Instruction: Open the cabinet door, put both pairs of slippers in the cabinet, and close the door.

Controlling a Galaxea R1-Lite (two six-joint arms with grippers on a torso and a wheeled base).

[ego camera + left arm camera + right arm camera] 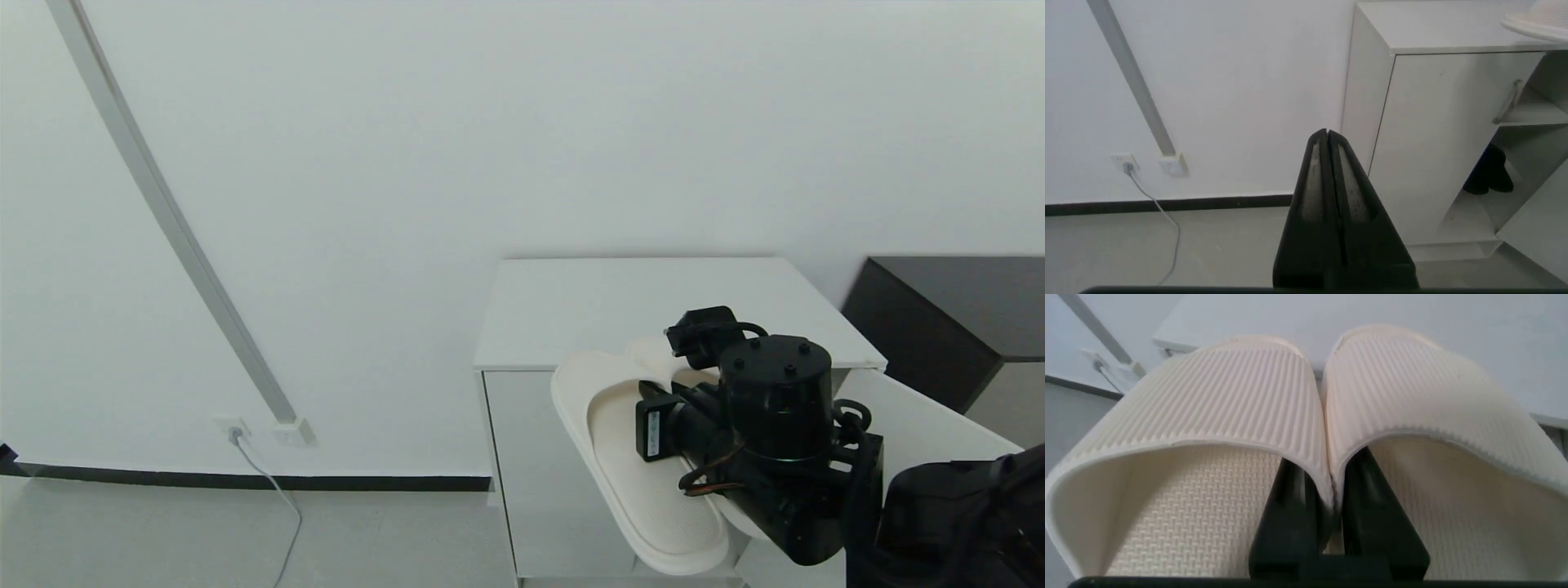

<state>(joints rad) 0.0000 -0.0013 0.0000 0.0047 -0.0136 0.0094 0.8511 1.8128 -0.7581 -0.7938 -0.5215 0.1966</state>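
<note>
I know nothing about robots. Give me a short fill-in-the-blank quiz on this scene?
1. The right hand grips ____ slippers at once.
2. The left hand is empty, its fingers ____.
3. On the cabinet, one door stands ____.
4. The slippers are not yet ____ the cabinet.
Missing words: two; shut; open; inside.

Pale slippers point(620, 457) half behind right arm point(775, 392), dark shape point(1490, 171) in cabinet point(1437, 147) (unidentifiable)
</note>
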